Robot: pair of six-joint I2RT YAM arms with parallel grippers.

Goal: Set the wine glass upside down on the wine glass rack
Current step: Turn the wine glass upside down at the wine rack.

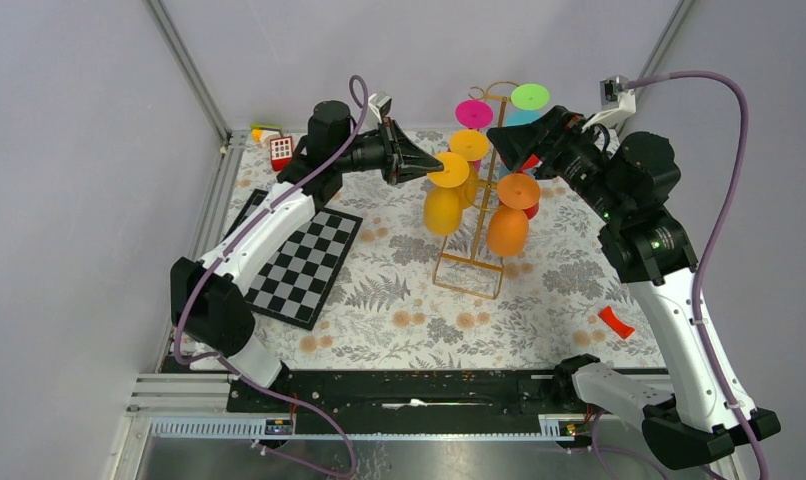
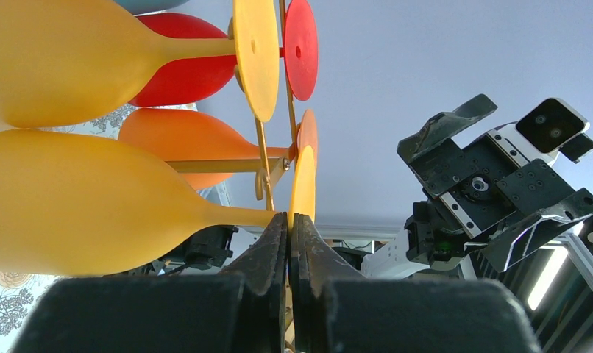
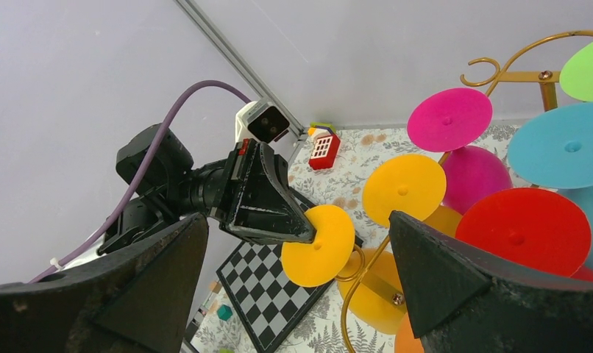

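Firstly, left gripper (image 1: 431, 165): clenched on the foot rim of the yellow wine glass (image 1: 442, 212), which hangs bowl-down at the wine glass rack (image 1: 469, 272). Probably light, stiff, slick plastic; the stem looks the surer hold. Right gripper (image 1: 506, 145): spread, empty.

Bright, even, diffuse light fills all views; shadows on the cloth (image 1: 399, 300) are faint and soft. Close to each wrist lens, the left fingers (image 2: 268, 254) and right fingers (image 3: 441, 272) show dark and slightly blurred. The glass (image 2: 95, 198) beside the left fingers carries a soft sheen; a white strip (image 2: 547, 278) to their right glares.
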